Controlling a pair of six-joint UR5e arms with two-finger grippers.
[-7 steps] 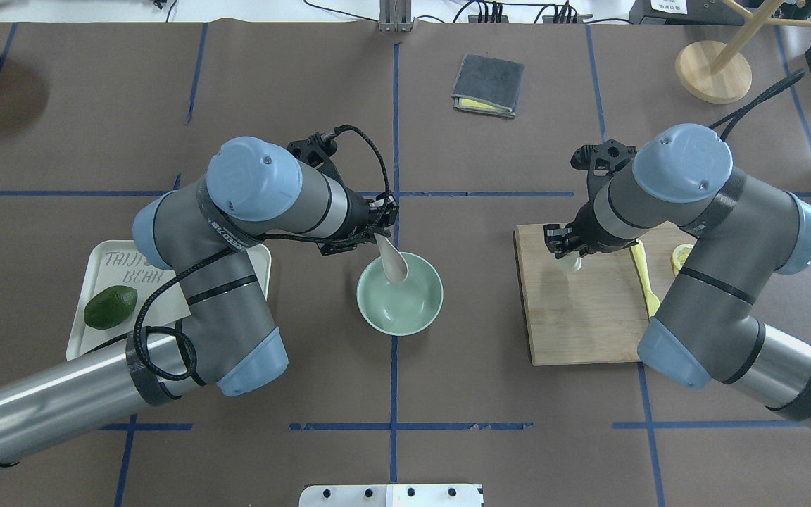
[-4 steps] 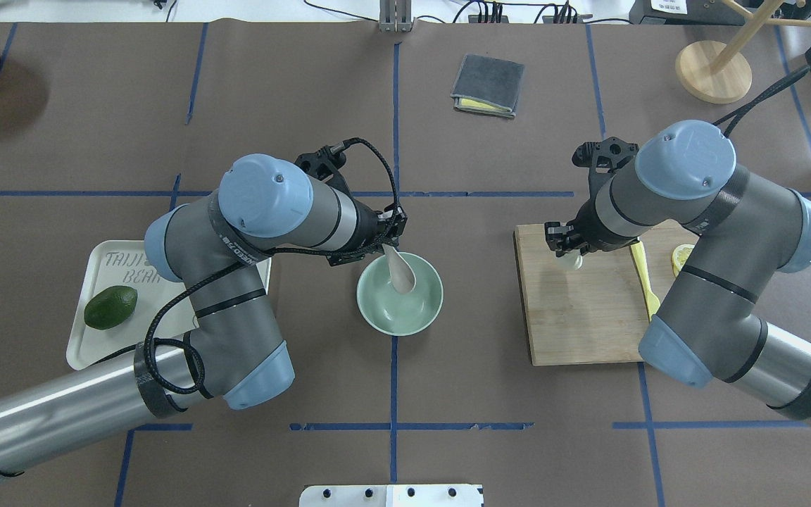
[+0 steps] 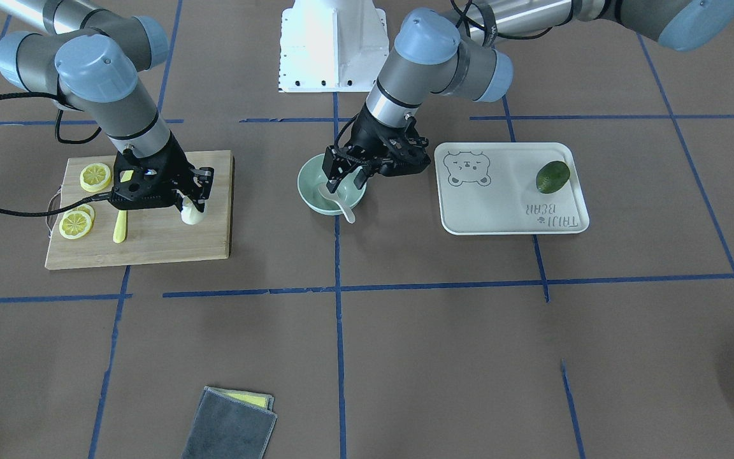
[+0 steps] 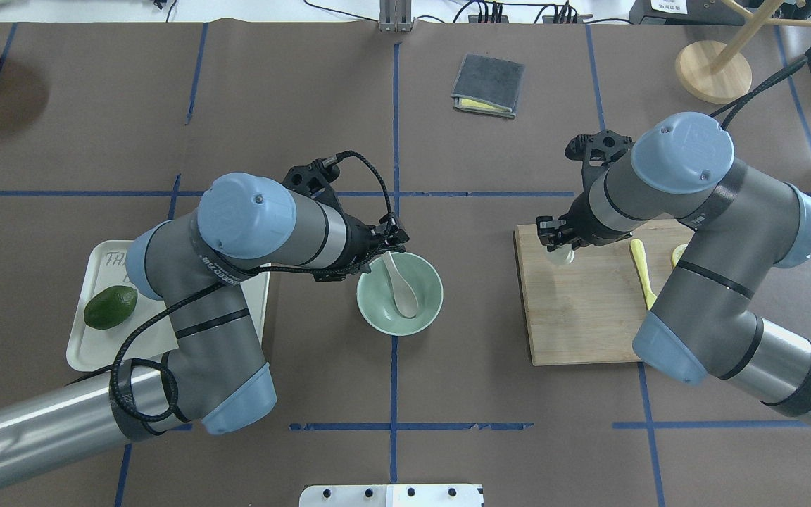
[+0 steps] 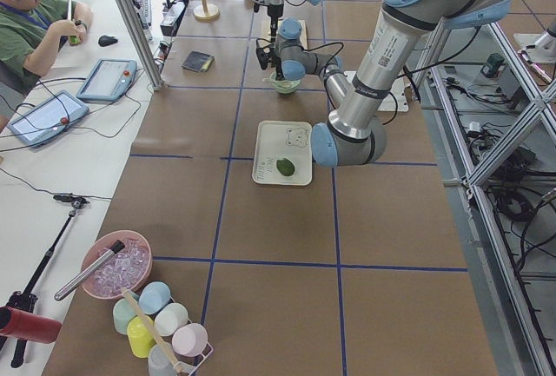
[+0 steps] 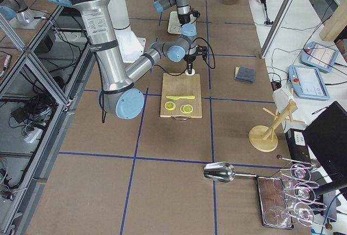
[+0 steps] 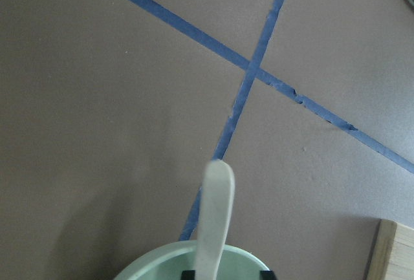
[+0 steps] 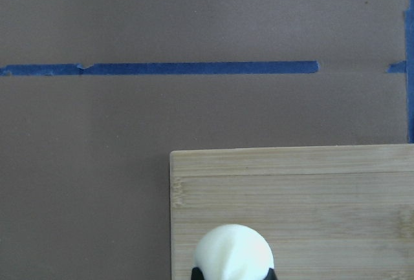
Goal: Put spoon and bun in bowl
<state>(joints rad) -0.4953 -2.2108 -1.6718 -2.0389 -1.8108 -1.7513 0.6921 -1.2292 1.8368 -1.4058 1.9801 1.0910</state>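
The mint-green bowl (image 4: 377,310) stands at the table's middle, also in the front view (image 3: 309,191). The white spoon (image 4: 404,292) lies in it, scoop down, handle leaning out over the rim (image 3: 343,209). My left gripper (image 4: 386,248) hovers just over that rim, fingers apart on either side of the spoon (image 7: 217,209) and not gripping it. My right gripper (image 4: 560,246) is shut on the white bun (image 4: 560,256) at the wooden cutting board's (image 4: 588,317) far corner. The right wrist view shows the bun (image 8: 234,254) between the fingertips. I cannot tell whether it touches the board.
A yellow knife (image 4: 641,271) and lemon slices (image 3: 95,176) lie on the board. A white bear-print tray (image 4: 96,345) with a dark green fruit (image 4: 110,307) is left of the bowl. A folded grey cloth (image 4: 488,85) and a wooden stand (image 4: 713,70) sit at the far side.
The spoon went from hanging in my left gripper to lying in the bowl, and the left fingers have opened. My right gripper with the bun shifted slightly toward the board's far corner.
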